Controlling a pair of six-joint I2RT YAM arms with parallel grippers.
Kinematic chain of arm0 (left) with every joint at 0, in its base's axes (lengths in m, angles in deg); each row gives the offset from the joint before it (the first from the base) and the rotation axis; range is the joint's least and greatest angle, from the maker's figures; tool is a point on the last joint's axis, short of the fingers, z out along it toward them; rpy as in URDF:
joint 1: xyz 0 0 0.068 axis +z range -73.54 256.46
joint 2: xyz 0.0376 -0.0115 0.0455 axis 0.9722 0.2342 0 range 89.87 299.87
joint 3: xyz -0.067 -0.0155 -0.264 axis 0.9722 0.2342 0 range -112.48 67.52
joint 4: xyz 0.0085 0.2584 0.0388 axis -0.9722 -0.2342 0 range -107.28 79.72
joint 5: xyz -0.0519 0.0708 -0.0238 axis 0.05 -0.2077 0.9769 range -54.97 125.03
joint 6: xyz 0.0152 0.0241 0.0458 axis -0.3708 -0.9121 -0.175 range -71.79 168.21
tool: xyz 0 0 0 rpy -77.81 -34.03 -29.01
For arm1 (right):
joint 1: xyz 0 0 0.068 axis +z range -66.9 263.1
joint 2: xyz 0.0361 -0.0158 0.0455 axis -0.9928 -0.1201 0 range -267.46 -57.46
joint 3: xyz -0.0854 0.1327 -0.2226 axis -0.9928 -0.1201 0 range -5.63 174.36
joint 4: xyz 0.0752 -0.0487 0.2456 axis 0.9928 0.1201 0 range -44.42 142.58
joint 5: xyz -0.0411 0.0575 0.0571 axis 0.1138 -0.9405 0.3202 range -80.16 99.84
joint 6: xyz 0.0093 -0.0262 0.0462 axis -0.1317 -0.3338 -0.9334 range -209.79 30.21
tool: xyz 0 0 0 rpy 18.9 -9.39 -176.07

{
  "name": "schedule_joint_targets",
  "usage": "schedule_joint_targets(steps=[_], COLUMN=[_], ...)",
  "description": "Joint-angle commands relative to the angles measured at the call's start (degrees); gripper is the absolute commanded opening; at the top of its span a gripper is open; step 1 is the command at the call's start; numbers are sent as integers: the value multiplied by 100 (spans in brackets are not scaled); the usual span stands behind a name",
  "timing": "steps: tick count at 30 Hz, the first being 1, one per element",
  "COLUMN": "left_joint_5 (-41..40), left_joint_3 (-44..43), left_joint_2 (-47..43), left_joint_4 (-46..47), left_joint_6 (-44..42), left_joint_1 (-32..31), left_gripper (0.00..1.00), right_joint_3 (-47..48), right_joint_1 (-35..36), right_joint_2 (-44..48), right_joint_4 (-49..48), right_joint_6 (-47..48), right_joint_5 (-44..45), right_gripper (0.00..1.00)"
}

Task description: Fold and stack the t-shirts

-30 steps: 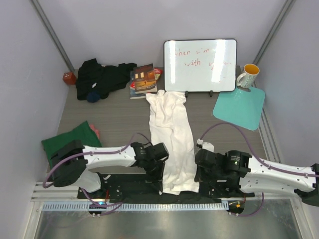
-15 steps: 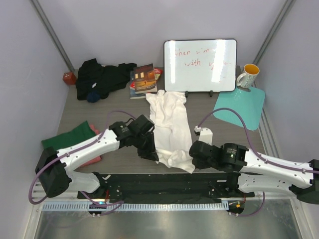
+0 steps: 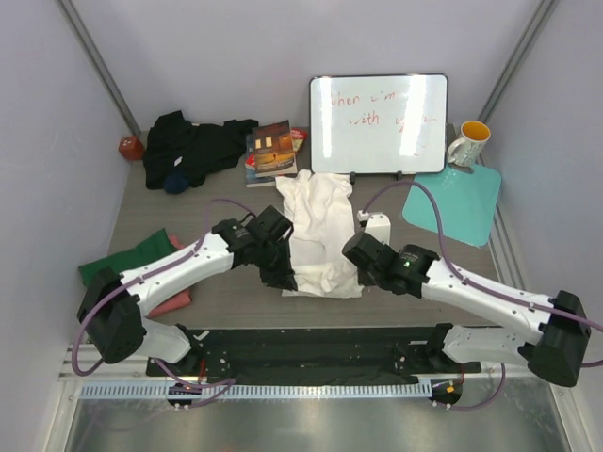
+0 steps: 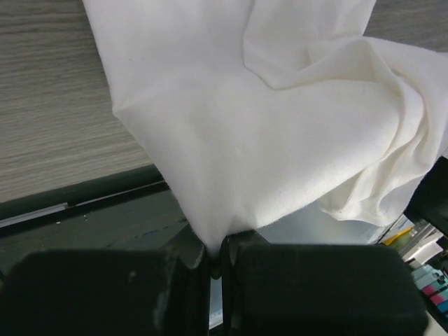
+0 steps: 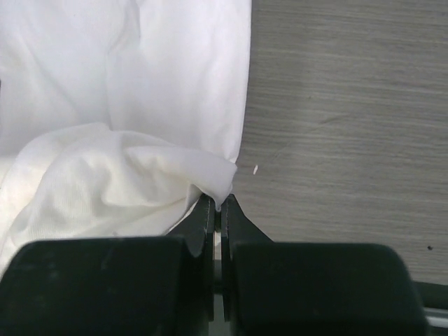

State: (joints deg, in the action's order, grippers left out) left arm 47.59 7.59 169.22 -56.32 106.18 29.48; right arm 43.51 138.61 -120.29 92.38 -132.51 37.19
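Observation:
A white t-shirt point(image 3: 317, 226) lies in the middle of the table, its near half lifted and doubled back over the far half. My left gripper point(image 3: 284, 279) is shut on its near left corner, and in the left wrist view that gripper point(image 4: 215, 253) pinches a point of the white cloth point(image 4: 266, 133). On the near right corner my right gripper point(image 3: 357, 262) is shut too; its own view shows the gripper point(image 5: 219, 207) holding a fold of the shirt point(image 5: 140, 105). A black t-shirt point(image 3: 193, 146) is heaped at the back left. A dark green one point(image 3: 132, 259) lies on a salmon pink one point(image 3: 174, 302) at the left.
A whiteboard point(image 3: 379, 122) stands at the back, with books point(image 3: 273, 151) to its left. A mug point(image 3: 468, 143) and a teal mat point(image 3: 454, 202) are at the back right. A small red object point(image 3: 130, 147) sits in the back left corner.
Both grippers have carried the white shirt's near hem away from the near edge toward the back, so the long shirt now lies folded shorter. Both stayed shut.

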Motion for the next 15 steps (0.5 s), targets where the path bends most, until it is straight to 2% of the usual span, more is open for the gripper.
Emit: schedule_joint_targets(steps=[1,6,15], left_joint_5=[-499,-781,-948], left_joint_3=[-257,-511,-1196], left_joint_2=[159,528,1600], left_joint_4=[-98,-37,-98], left_joint_6=[-120,-207,-638], left_joint_1=[136,286,497], left_gripper=[0,0,0], right_joint_3=[411,815,1343], right_joint_1=[-355,-654,-1129], right_joint_2=[-580,-1239,-1829], right_joint_4=[-593,-875,-919], right_joint_6=[826,1301,1784], right_joint_5=[218,69,174], right_gripper=[1,1,1])
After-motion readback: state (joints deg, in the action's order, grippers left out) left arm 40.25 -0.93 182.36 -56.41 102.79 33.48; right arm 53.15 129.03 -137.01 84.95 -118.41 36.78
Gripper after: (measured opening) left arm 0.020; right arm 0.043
